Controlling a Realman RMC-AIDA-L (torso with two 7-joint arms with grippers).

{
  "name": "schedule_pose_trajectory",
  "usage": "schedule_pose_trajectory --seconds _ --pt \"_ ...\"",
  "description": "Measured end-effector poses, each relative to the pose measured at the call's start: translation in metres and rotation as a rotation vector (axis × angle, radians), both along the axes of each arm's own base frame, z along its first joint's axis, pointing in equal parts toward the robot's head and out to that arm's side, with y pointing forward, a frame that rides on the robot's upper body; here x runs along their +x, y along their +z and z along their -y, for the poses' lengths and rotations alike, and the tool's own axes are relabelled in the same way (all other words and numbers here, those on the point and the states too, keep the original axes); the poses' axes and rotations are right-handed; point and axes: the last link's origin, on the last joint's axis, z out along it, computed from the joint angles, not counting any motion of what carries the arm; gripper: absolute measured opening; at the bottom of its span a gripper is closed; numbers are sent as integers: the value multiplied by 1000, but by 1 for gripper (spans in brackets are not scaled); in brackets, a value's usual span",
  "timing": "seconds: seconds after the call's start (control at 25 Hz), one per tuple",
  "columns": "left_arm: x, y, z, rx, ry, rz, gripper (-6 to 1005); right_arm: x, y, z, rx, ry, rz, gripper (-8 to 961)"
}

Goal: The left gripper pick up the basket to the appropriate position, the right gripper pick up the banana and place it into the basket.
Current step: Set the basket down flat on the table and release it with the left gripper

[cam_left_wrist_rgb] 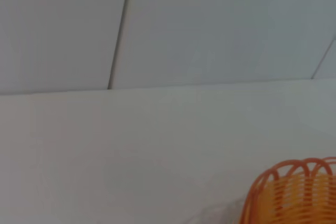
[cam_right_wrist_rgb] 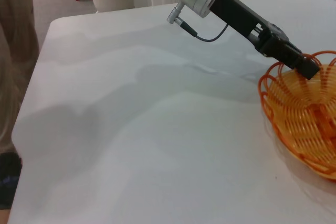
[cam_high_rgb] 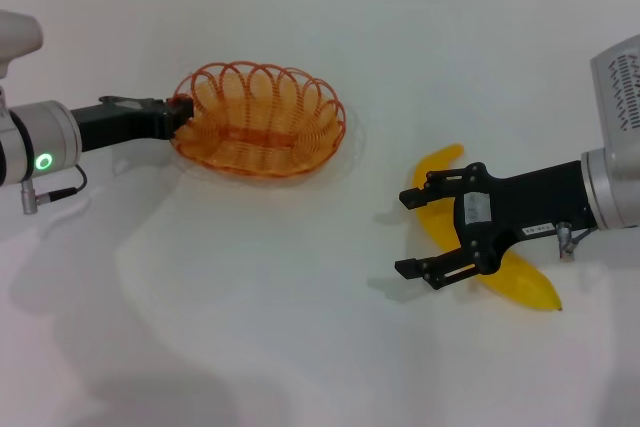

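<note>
Right gripper spread open over the banana; left gripper clamped on the basket rim (near end).

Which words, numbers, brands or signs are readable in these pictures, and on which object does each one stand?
No text is readable.
White label on the right tool: print too small to read.
Second small white label farther back on the same arm: also too small to read.
Left tool: a green ring light on the arm behind it, no lettering.
Basket and banana: no markings.
</note>
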Motion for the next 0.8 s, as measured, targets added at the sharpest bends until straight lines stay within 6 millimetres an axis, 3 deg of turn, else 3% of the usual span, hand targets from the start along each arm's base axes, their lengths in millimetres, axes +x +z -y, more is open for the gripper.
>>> schedule_pose_trajectory --seconds 0.32,0.56,0.64,0.8 --pt "-1 -1 1 -1 4 2 80 0 0 0 0 3 1 849" --pt "-3 0 3 17 -7 7 165 2 -2 1 -6 -2 0 848" --pt "-4 1 4 29 -14 10 264 2 -2 1 -7 -3 -1 848" --pt "-5 2 4 40 -27 10 342 2 -2 1 -6 -2 -1 847"
